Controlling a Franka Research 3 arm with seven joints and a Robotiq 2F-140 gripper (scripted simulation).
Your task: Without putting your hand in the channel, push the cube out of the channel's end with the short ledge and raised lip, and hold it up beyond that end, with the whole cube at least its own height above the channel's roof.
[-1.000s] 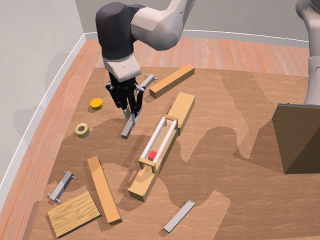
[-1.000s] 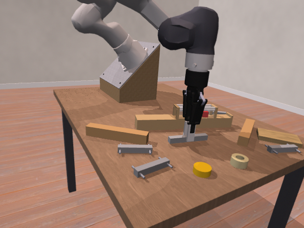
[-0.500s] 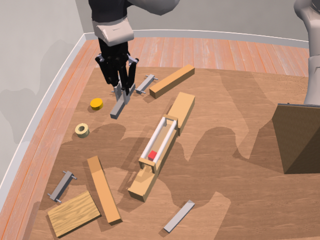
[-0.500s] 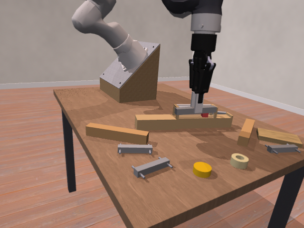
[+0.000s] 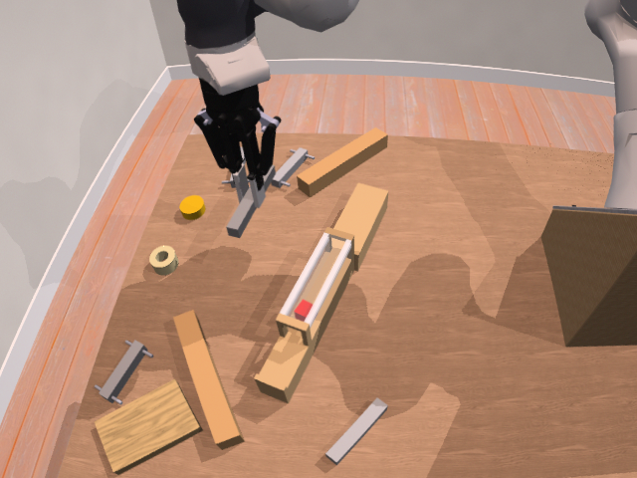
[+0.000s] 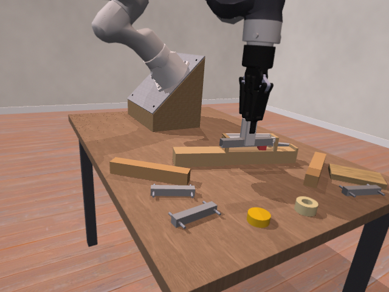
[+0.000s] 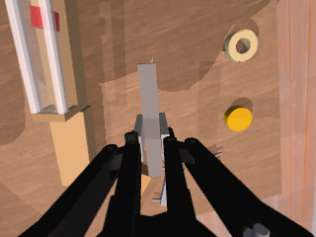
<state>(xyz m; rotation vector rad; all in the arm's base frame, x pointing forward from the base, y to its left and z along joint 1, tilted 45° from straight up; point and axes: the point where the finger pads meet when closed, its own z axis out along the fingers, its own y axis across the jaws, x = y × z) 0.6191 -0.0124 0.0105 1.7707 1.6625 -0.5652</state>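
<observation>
The red cube sits inside the channel, which has white rails, and lies close to the channel's near end. A short wooden ledge with a raised front edge extends from that end. A longer block extends from the far end. My gripper is shut on the middle of a straight grey tool and holds it above the table, left of the channel. In the wrist view the tool hangs between my fingers, and the cube is at the upper left. In the exterior view the tool hangs in front of the channel.
A yellow disc and a cream ring lie to the left. Wooden beams, a plank, a flat grey bar and grey pinned bars are scattered about. The arm's wedge base stands at the right.
</observation>
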